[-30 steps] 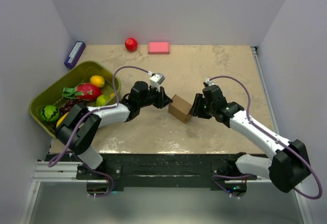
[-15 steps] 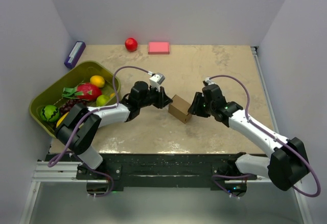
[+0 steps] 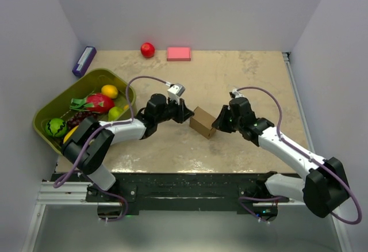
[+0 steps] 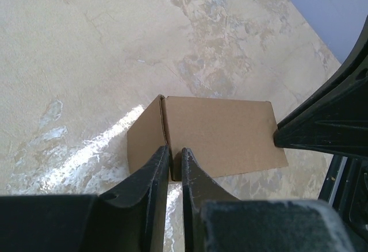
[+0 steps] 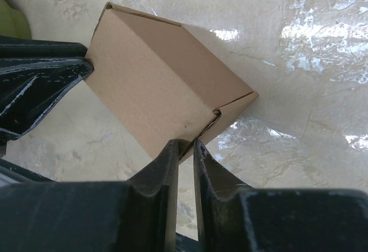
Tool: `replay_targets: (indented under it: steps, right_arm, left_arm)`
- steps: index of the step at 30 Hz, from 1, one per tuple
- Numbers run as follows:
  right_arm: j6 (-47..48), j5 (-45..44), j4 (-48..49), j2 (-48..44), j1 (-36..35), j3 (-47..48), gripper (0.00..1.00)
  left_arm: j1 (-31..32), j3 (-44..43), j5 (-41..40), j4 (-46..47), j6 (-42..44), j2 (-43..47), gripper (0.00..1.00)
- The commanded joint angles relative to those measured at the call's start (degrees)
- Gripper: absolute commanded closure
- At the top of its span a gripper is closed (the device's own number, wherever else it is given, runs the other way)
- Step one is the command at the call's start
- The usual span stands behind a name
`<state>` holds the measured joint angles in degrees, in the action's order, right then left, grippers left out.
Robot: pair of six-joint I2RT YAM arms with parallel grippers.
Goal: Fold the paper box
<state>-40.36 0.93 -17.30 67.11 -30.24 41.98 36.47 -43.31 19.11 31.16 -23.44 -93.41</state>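
The paper box (image 3: 202, 122) is a small brown cardboard carton held above the table between my two arms. My left gripper (image 3: 187, 115) meets its left corner. In the left wrist view the jaws are almost closed, and the box's corner edge (image 4: 168, 126) runs into the narrow gap between the fingertips (image 4: 163, 159). My right gripper (image 3: 217, 124) meets its right side. In the right wrist view the jaws are almost closed on the box's lower edge, beside a side seam (image 5: 217, 114). The box (image 5: 155, 85) is held up off the table.
An olive-green basket (image 3: 49, 109) with several fruits stands at the left. A small purple box (image 3: 84, 60) lies at the back left. A red ball (image 3: 148, 49) and a pink block (image 3: 179, 53) lie at the back wall.
The right wrist has shifted very slightly. The box and the left gripper stay where they were.
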Motion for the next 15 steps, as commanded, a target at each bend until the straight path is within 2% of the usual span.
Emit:
replay_targets:
  steps: [1,8,15]
  right_arm:
    - [0.0,-1.0,-2.6,-0.4,0.3,-3.4,0.88]
    - [-0.2,1.0,-2.8,-3.5,-0.9,-3.7,0.92]
    - [-2.0,-0.8,-4.1,-4.3,-6.7,-3.4,0.92]
  left_arm:
    - [1.1,4.5,-2.1,-2.6,1.8,0.5,0.85]
    - [4.0,12.0,-5.3,3.7,2.4,5.1,0.86]
    - [7.8,19.9,-8.9,9.0,1.8,9.4,0.83]
